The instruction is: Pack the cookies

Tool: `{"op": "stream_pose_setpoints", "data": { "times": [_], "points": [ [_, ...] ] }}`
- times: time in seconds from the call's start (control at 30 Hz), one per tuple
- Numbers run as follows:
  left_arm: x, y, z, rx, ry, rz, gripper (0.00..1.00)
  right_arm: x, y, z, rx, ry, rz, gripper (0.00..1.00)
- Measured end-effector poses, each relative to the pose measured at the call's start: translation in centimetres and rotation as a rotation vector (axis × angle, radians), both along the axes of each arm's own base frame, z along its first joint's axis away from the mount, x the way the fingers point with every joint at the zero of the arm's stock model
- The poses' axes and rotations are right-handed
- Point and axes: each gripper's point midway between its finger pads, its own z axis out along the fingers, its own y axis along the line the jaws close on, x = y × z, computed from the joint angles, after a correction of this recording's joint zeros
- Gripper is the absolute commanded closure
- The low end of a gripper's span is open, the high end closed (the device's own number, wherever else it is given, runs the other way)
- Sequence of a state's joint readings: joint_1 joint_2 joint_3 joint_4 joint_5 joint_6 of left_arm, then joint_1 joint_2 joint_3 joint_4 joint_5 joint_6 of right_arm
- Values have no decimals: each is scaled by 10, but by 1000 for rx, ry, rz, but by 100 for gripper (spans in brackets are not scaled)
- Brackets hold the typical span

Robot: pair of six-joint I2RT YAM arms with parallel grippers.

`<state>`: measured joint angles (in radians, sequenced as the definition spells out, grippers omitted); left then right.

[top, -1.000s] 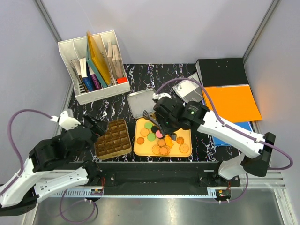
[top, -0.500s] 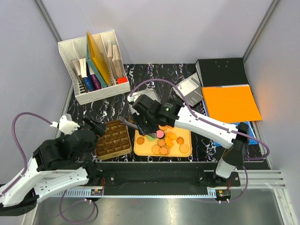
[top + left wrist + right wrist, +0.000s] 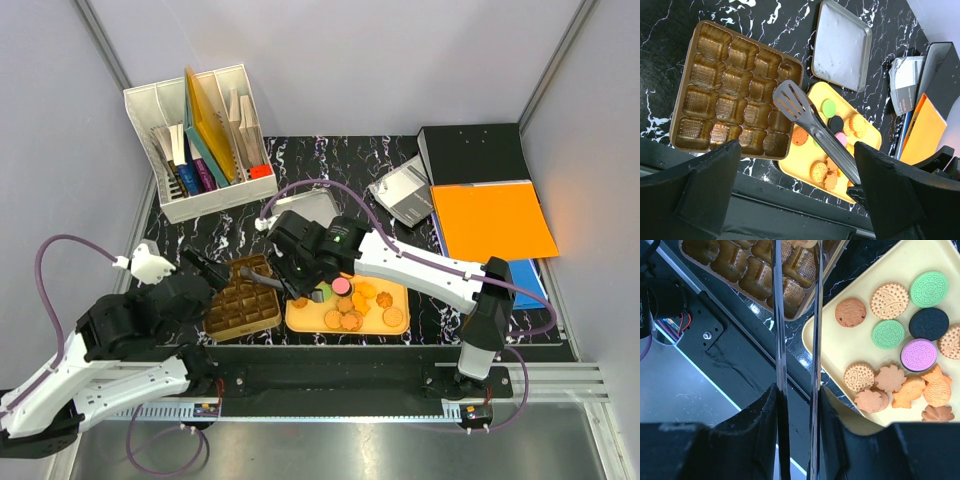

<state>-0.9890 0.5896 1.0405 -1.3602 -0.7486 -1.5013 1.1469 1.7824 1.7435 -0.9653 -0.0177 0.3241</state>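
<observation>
The cookies [image 3: 352, 302] lie on a yellow tray [image 3: 291, 322]: tan rounds, green, pink, dark and orange fish shapes [image 3: 889, 300]. Left of it sits a brown compartment tray [image 3: 240, 300] with bare cups [image 3: 715, 95]. My right gripper [image 3: 298, 270] [image 3: 796, 405] is shut on metal tongs [image 3: 778, 315], whose slotted head [image 3: 790, 100] reaches over the brown tray's right column. A tan bit shows between the tong tips at the top edge of the right wrist view. My left gripper [image 3: 205, 272] [image 3: 800, 200] hangs open by the brown tray's back left corner, holding nothing.
A silver tin lid [image 3: 296, 215] lies behind the trays. A white file organiser [image 3: 200, 140] stands at the back left. A black binder [image 3: 472, 150], an orange folder [image 3: 495, 218] and a grey booklet [image 3: 402, 190] fill the right. A black rail [image 3: 330, 370] runs along the front.
My right arm has swung left, carrying the tongs from above the yellow tray to over the brown tray. The left arm has shifted slightly, its gripper still open.
</observation>
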Motion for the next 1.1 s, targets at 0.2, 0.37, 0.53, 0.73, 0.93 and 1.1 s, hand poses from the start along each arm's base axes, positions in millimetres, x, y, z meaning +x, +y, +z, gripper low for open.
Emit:
{"op": "stream_pose_setpoints", "data": {
  "times": [0.2, 0.37, 0.53, 0.73, 0.93, 1.1],
  "points": [
    [1, -2, -4, 33, 15, -13, 2, 3, -1, -1, -7, -14, -5, 47],
    [1, -4, -8, 62, 33, -29, 2, 9, -4, -1, -22, -44, -24, 44],
    [0, -5, -11, 75, 40, -36, 1, 14, -6, -1, -32, -69, -41, 54],
    [0, -5, -14, 82, 48, -39, 1, 12, -7, 4, -20, -69, -40, 85],
    [-1, -4, -16, 91, 52, -44, 1, -4, -9, 23, 34, -61, -18, 93],
    [-1, -5, -21, 113, 67, -53, 1, -13, -9, 22, 39, -37, 3, 93]
  ]
}}
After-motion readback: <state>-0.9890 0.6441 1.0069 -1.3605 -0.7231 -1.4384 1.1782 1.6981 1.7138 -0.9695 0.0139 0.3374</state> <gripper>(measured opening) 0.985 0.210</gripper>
